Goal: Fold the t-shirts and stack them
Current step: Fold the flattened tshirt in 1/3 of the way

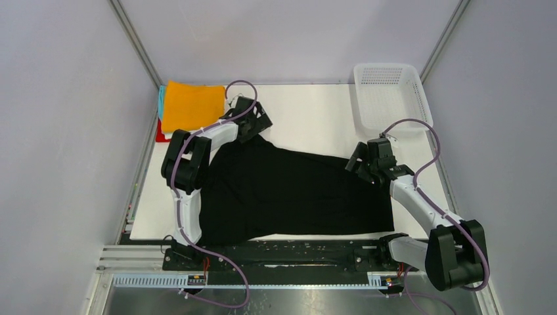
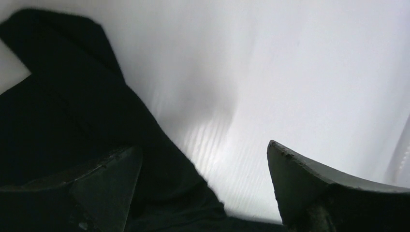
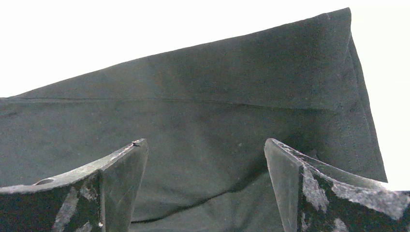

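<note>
The black t-shirt (image 1: 295, 190) lies spread on the table (image 1: 315, 111), its left side partly hidden behind the left arm. The left gripper (image 2: 203, 145) gapes wide and empty at the far-left corner, one finger over cloth and the other over bare table. The right gripper (image 3: 204, 141), equally wide and empty, is above the shirt's far-right corner; contact is unclear. To the left of the left gripper, the folded orange t-shirt (image 1: 192, 105) hides all but slivers of the teal t-shirt (image 1: 161, 98) and the red t-shirt (image 1: 159, 136). The basket (image 1: 391, 92) stands beyond the right gripper.
</note>
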Action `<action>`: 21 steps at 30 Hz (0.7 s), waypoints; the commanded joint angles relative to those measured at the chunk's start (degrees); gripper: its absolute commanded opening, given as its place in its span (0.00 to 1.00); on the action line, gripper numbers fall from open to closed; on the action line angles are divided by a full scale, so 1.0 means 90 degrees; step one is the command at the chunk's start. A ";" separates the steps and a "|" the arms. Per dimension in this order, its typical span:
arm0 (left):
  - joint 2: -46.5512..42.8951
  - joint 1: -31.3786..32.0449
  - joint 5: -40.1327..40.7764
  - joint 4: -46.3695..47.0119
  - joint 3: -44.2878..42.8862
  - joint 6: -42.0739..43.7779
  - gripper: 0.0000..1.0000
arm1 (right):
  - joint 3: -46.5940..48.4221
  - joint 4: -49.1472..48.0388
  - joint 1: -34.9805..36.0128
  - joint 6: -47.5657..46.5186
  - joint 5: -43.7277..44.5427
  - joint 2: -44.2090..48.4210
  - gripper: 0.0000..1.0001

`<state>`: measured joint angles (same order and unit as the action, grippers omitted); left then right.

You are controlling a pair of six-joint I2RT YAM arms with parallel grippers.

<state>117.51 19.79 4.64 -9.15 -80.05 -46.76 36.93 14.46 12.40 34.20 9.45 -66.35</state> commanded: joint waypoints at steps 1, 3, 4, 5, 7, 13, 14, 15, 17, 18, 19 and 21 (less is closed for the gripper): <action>0.0353 -0.0046 -0.0161 0.0523 -0.0816 -0.0135 0.99 | 0.0202 -0.0103 -0.0034 -0.0303 -0.0030 -0.0201 0.99; 0.0636 -0.0065 -0.0216 0.0467 -0.1262 -0.0232 0.99 | 0.0299 -0.0065 -0.0039 -0.0423 -0.0027 -0.0339 0.99; 0.0755 -0.0078 -0.0250 0.0470 -0.1474 -0.0292 0.99 | 0.0345 -0.0043 -0.0038 -0.0445 -0.0026 -0.0412 0.99; 0.0881 -0.0087 -0.0277 0.0533 -0.1661 -0.0334 0.99 | 0.0395 -0.0018 -0.0039 -0.0471 -0.0013 -0.0492 0.99; 0.1118 -0.0099 -0.0210 0.0580 -0.2137 -0.0334 0.99 | 0.0477 -0.0005 -0.0038 -0.0520 -0.0002 -0.0636 0.99; 0.1682 -0.0230 -0.0312 -0.0448 -0.3684 0.0076 0.99 | 0.0710 0.0040 -0.0066 -0.0636 -0.0070 -0.0946 0.99; 0.1561 -0.0237 -0.0348 -0.0483 -0.3651 0.0187 0.99 | 0.0763 0.0041 -0.0077 -0.0684 -0.0103 -0.0998 0.99; 0.1430 -0.0236 -0.0350 -0.0495 -0.3520 0.0258 0.99 | 0.0780 0.0044 -0.0076 -0.0732 -0.0125 -0.1045 0.99; 0.0832 -0.0236 -0.0333 -0.0497 -0.2965 0.0412 0.99 | 0.0875 0.0106 -0.0100 -0.0809 -0.0089 -0.1154 0.99; 0.0476 -0.0237 -0.0293 -0.0484 -0.2590 0.0457 0.99 | 0.0906 0.0161 -0.0119 -0.0807 -0.0070 -0.1205 1.00; 0.0121 -0.0241 -0.0248 -0.0449 -0.2110 0.0484 0.99 | 0.0923 0.0165 -0.0148 -0.0777 -0.0065 -0.1260 1.00; -0.0694 -0.0227 -0.0203 -0.0186 -0.1041 0.0512 0.99 | 0.0980 0.0156 -0.0231 -0.0632 -0.0091 -0.1420 0.99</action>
<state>125.45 17.87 2.76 -11.94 -100.66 -44.56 43.00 14.92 11.66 28.36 8.91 -77.03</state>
